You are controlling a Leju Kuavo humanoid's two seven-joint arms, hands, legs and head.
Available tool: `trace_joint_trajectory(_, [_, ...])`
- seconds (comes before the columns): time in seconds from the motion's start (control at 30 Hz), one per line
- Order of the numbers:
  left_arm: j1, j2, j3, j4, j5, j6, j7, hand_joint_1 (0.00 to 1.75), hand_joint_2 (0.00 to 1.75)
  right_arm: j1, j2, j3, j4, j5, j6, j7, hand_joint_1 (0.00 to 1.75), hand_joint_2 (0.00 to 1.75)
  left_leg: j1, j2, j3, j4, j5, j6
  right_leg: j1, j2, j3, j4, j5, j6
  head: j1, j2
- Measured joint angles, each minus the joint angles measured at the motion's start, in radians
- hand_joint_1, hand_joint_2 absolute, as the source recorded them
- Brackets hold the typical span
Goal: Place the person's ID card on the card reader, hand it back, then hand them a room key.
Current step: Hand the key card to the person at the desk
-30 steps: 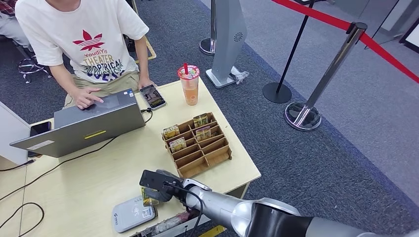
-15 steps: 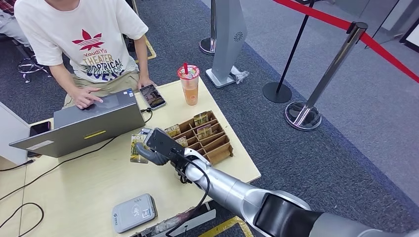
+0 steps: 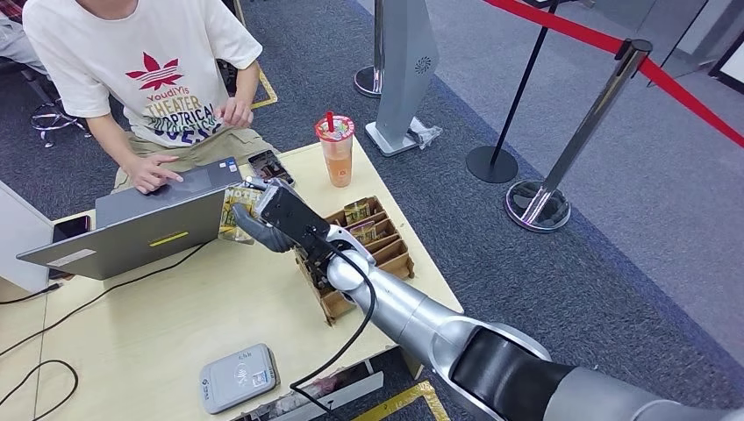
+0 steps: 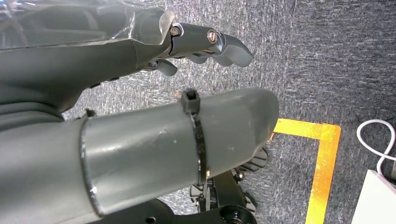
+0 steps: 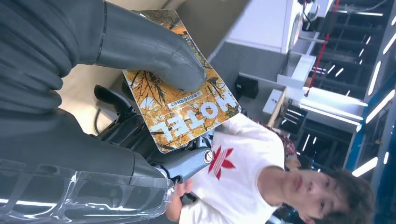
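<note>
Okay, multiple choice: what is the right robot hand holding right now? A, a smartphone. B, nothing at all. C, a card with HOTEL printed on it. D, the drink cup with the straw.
C. The right wrist view shows the right robot hand pinching an orange leaf-patterned card that reads HOTEL, and the head view shows the same card raised toward the person.

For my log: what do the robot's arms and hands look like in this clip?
The right arm is a smooth silver tube with a black section nearer the body and a black cable looping along it. The right hand is dark grey, with a flat black block on its back. The left hand has a thick grey thumb ringed by a black cable tie, darker fingers with metal screws, and a clear plastic film.
</note>
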Motion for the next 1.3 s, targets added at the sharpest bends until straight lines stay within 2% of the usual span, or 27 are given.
trace_joint_trajectory(0.17, [-0.002,0.000,0.000,0.000,-0.001,0.000,0.001,0.00,0.00,-0.017,0.000,-0.006,0.014,0.006,-0.003,0.004,1.75,1.75,0.000,0.000,0.000,0.000,0.000,0.000,0.000,0.000,0.000,0.000,0.000,0.000,0.000,0.000])
trace_joint_trajectory(0.33, [-0.017,0.000,0.000,0.000,-0.019,-0.001,0.015,0.00,0.00,-0.169,0.009,-0.034,0.197,0.046,-0.017,0.020,1.75,1.75,0.000,0.000,0.000,0.000,0.001,0.000,0.000,0.000,0.000,0.000,0.001,0.000,0.000,0.000])
trace_joint_trajectory(0.5, [-0.023,0.000,0.000,0.000,-0.025,0.000,0.020,0.00,0.00,-0.230,0.020,-0.039,0.291,0.053,-0.023,0.030,1.75,1.75,0.000,0.000,0.000,0.000,0.001,0.000,0.000,0.000,0.000,0.000,0.001,0.000,0.000,0.000])
trace_joint_trajectory(0.73, [-0.026,0.000,0.000,0.000,-0.021,0.006,0.021,0.00,0.00,-0.295,0.040,-0.040,0.403,0.067,-0.026,0.035,1.75,1.75,0.000,0.000,-0.001,0.000,0.001,0.000,0.000,0.000,0.000,0.000,0.001,0.000,0.000,0.000])
trace_joint_trajectory(1.03, [-0.020,0.000,0.001,0.000,-0.007,0.009,0.018,0.00,0.00,-0.331,0.070,-0.040,0.478,0.078,-0.027,0.035,1.75,1.75,0.000,0.000,-0.001,0.000,0.001,0.000,0.000,0.000,0.000,0.000,0.001,0.000,0.000,0.000])
trace_joint_trajectory(1.07, [-0.019,0.000,0.001,0.000,-0.006,0.009,0.018,0.00,0.00,-0.333,0.072,-0.040,0.482,0.079,-0.027,0.036,1.67,1.75,0.000,0.000,-0.001,0.000,0.001,0.000,0.000,0.000,0.000,0.000,0.001,0.000,0.000,0.000])
trace_joint_trajectory(1.1, [-0.018,0.000,0.002,0.000,-0.005,0.009,0.018,0.00,0.00,-0.335,0.075,-0.040,0.487,0.079,-0.028,0.037,1.33,1.75,0.000,0.000,-0.001,0.000,0.001,0.000,0.000,0.000,0.000,0.000,0.001,0.000,0.000,0.000])
trace_joint_trajectory(1.17, [-0.016,0.000,0.002,0.000,-0.005,0.009,0.018,0.00,0.00,-0.336,0.079,-0.040,0.495,0.079,-0.029,0.039,0.48,1.75,0.000,0.000,-0.001,0.000,0.001,0.000,0.000,0.000,0.000,0.000,0.001,0.000,0.000,0.000])
trace_joint_trajectory(1.2, [-0.015,0.000,0.002,0.000,-0.005,0.009,0.018,0.00,0.00,-0.336,0.081,-0.040,0.499,0.080,-0.030,0.040,0.12,1.75,0.000,0.000,-0.001,0.000,0.001,0.000,0.000,0.000,0.000,0.000,0.001,0.000,0.000,0.000])
trace_joint_trajectory(1.23, [-0.015,0.000,0.002,0.000,-0.005,0.009,0.018,0.00,0.00,-0.336,0.083,-0.040,0.502,0.081,-0.030,0.041,0.02,1.75,0.000,0.000,-0.001,0.000,0.001,0.000,0.000,0.000,0.000,0.000,0.001,0.000,0.000,0.000])
trace_joint_trajectory(1.3, [-0.014,0.000,0.003,0.000,-0.005,0.009,0.018,0.00,0.00,-0.337,0.087,-0.040,0.510,0.084,-0.031,0.042,0.00,1.75,0.000,0.000,-0.001,0.000,0.001,0.000,0.000,0.000,0.000,0.000,0.001,0.000,0.000,0.000])
